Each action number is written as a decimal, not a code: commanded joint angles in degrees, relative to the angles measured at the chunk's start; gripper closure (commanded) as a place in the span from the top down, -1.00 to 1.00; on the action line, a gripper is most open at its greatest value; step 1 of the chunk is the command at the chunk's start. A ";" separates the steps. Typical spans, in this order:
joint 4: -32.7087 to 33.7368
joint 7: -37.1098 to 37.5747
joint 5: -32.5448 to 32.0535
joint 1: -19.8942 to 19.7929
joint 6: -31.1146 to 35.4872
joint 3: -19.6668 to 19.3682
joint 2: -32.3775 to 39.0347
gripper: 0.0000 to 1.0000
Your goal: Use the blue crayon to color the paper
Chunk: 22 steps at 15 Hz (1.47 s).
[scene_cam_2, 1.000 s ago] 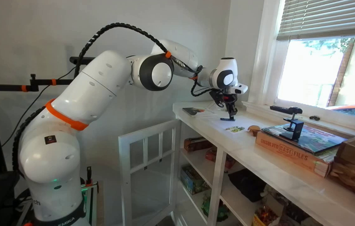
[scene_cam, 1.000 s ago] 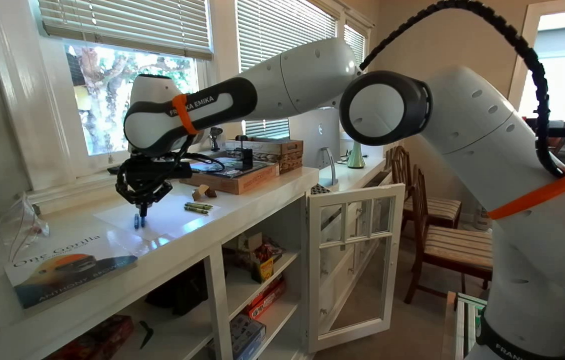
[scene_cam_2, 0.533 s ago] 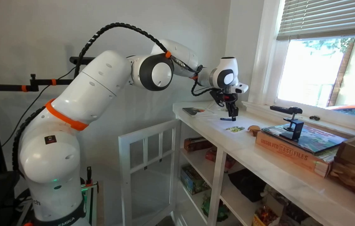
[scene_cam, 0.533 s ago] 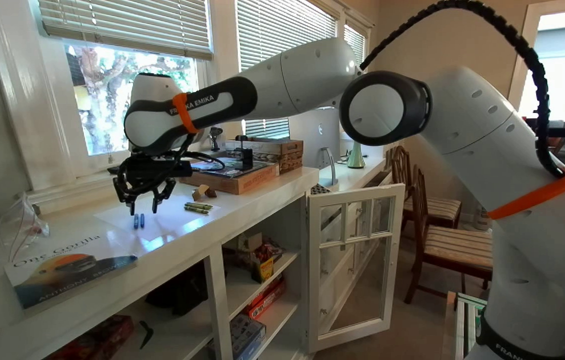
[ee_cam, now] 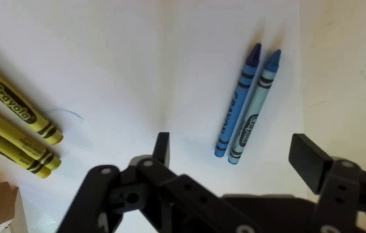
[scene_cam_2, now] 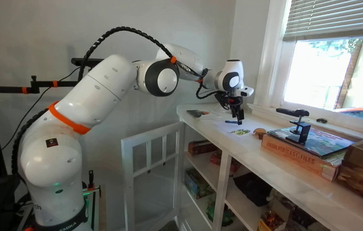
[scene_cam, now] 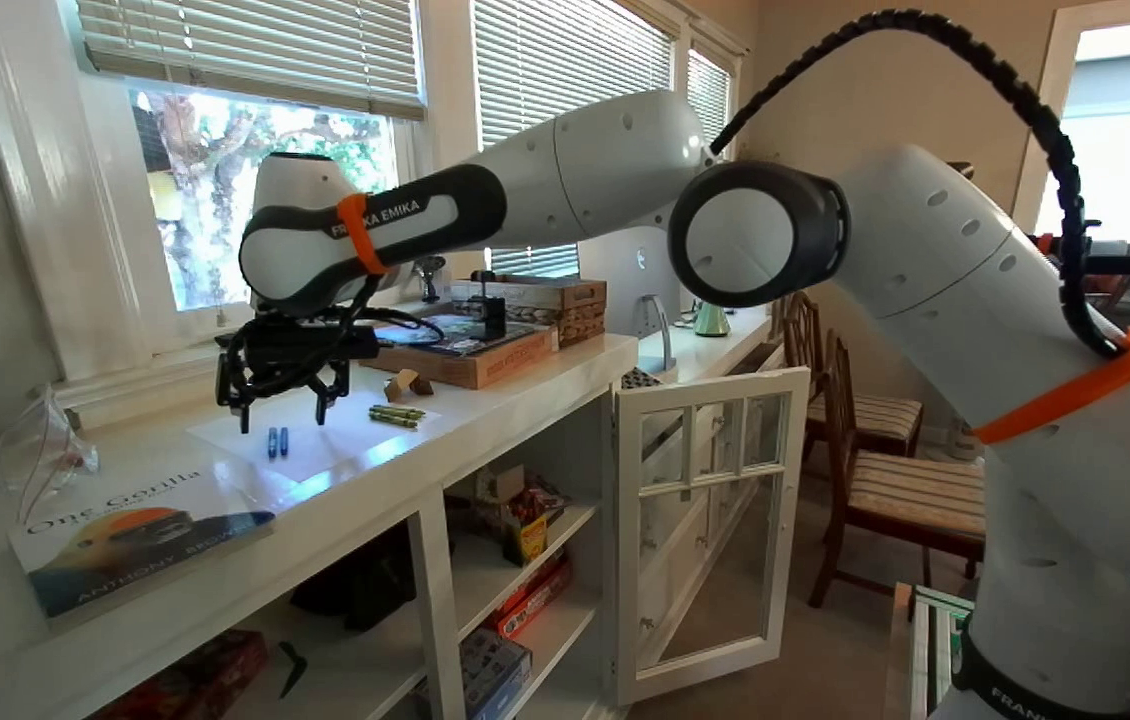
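On the paper [ee_cam: 121, 64], close to the edge that faces the book [scene_cam: 140, 535], the darker blue crayon [ee_cam: 237, 102] lies flat, with the paler blue crayon [ee_cam: 255, 106] just beside it and almost parallel; I cannot tell which of the two the task means. My gripper [ee_cam: 233, 150] is over the paper, its jaws spread wide, and in the wrist view the blunt ends of both crayons show between my fingertips [ee_cam: 161, 147]. The pair's long axes run roughly along that same paper edge at a slight slant, pointed tips towards the top of the wrist view and leaning to the edge. I can read CRAYON along the darker wrapper and Crayola in a black oval on the paler one. Across the paper lie three yellow crayons [ee_cam: 11, 135], one lettered Crayola in its own black oval, another with print too small for me to make out; near their ends a faint blue line [ee_cam: 69, 111] marks the paper. Beside the paper, the book's cover reads One Gorilla, with ANTHONY BROW legible and the rest blurred. On the paper's opposite side, a cardboard box [scene_cam_2: 297, 155] is printed UNSOLVED CASE FILES. My arm [scene_cam: 615, 160] carries FRANKA EMIKA, partly covered by an orange band [scene_cam: 360, 233].
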 commanded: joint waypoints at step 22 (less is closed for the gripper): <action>10.35 1.40 -2.19 2.13 -4.43 -2.14 6.10 -0.95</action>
